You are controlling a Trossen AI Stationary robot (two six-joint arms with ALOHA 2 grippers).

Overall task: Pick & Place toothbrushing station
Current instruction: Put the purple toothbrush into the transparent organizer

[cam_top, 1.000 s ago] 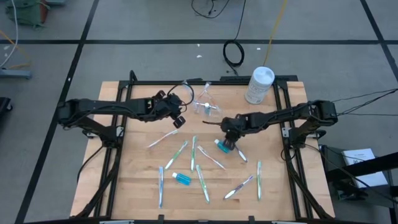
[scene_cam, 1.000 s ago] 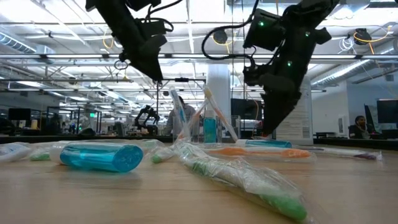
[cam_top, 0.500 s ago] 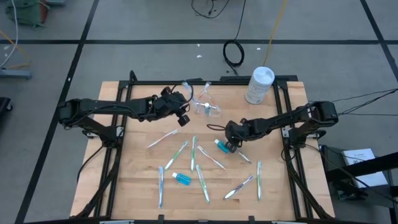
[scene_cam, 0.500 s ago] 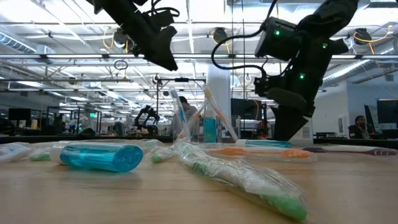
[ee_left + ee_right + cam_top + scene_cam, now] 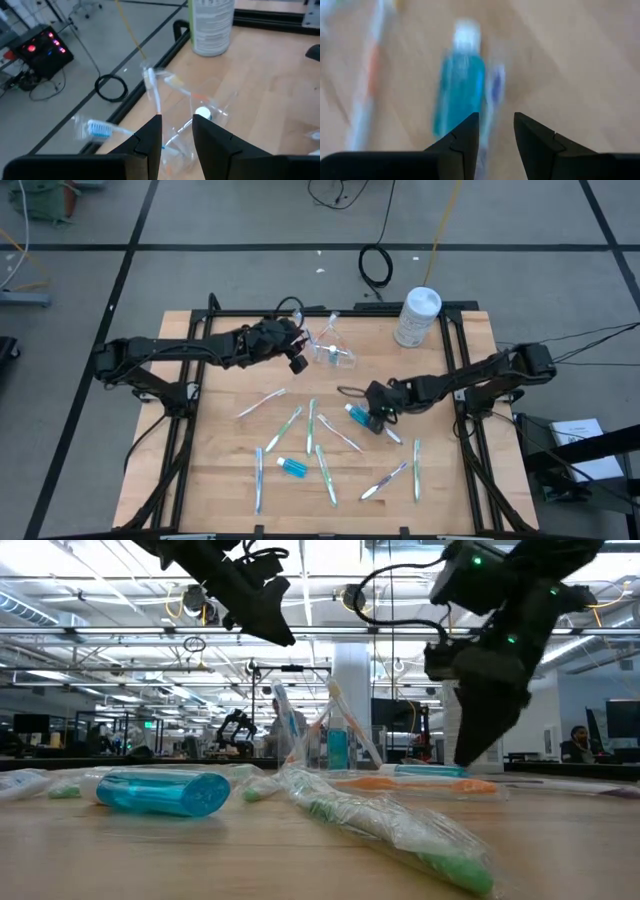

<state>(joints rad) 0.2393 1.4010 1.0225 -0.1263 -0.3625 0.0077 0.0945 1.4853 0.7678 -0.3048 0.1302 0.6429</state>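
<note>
A small clear cup (image 5: 335,356) stands at the table's far middle with a few toothbrushes leaning out of it (image 5: 152,87). My left gripper (image 5: 297,358) hovers open just to the cup's left, pointing at it (image 5: 177,135), well above the table (image 5: 275,630). A short blue tube (image 5: 356,415) with a white cap lies flat at mid-table beside a toothbrush (image 5: 492,95). My right gripper (image 5: 374,420) hangs open just above this tube (image 5: 459,97), pointing steeply down (image 5: 478,745). Several more toothbrushes (image 5: 312,425) and a second blue tube (image 5: 293,467) lie flat nearer the front.
A large white canister (image 5: 417,316) stands at the far right corner. Wrapped toothbrushes (image 5: 400,830) lie scattered over the table's near half, with bare wood (image 5: 210,430) at the left. Black frame rails (image 5: 470,450) run along both sides.
My left gripper has moved toward the cup and risen a little, tipping up closer to level. My right gripper has gone toward the near edge and sunk lower over the mid-table blue tube, rolling somewhat. The cup and the tubes have stayed in place.
</note>
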